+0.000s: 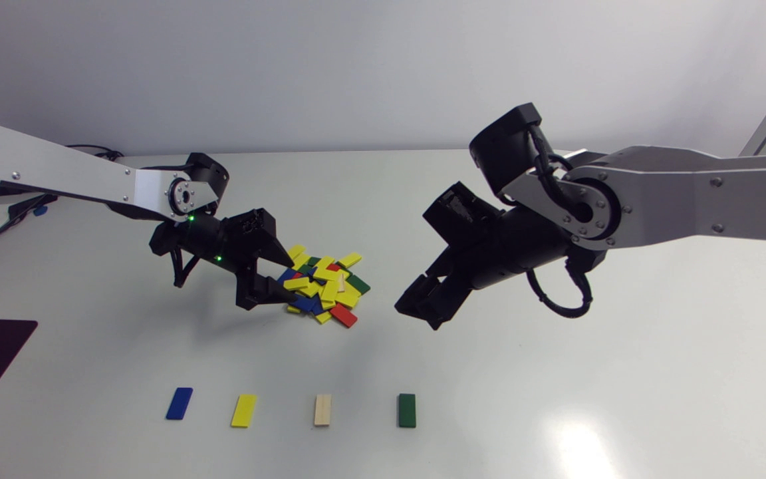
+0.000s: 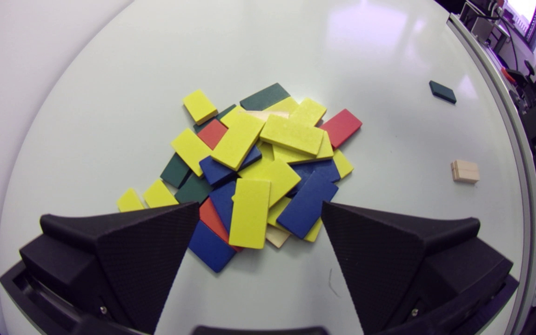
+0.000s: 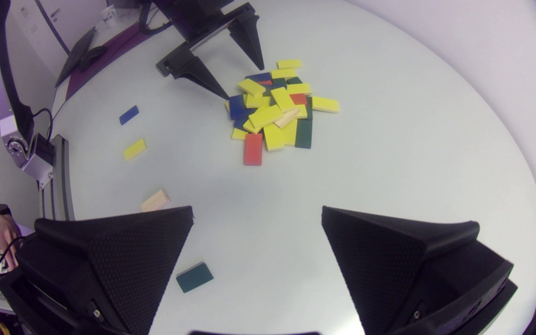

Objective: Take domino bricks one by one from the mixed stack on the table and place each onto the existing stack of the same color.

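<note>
Hovering at mixed pile (image 1: pixel 323 286), left jaws gape empty; right jaws likewise; nearest yellow brick (image 2: pixel 249 213) lies lengthwise away.

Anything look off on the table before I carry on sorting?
One mismatch: the pile holds red bricks, but the separate row has only a blue stack, yellow stack, wooden stack and green stack, none red. Nothing looks spilled or damaged.

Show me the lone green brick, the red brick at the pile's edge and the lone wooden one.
green brick (image 1: pixel 407 410): head view, top face centre.
red brick (image 1: pixel 343 315): head view, top face centre.
wooden brick (image 1: pixel 322 410): head view, top face centre.
</note>
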